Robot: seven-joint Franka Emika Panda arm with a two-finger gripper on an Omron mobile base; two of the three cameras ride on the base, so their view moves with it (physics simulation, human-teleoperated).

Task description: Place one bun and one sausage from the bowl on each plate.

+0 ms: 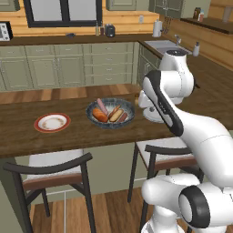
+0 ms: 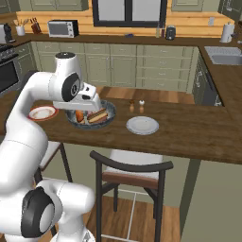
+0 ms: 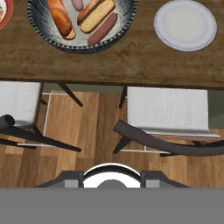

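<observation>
Red-rimmed plate (image 1: 52, 122): left, bare.
Bowl (image 1: 110, 112): centre of counter, beyond the hand, holding all four items.
Orange-brown bun (image 3: 58, 17): long axis runs away from the counter edge; tan bun (image 3: 97, 15) and reddish sausage (image 3: 103, 28) lie angled beside it.
White plate (image 3: 185, 24): right, bare.
Jaws: state cannot be told.

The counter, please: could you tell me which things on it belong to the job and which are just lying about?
Job:
- bowl with buns and sausages
- red-rimmed plate
- white plate

Lying about:
- two small shakers
- stools under the counter
</observation>
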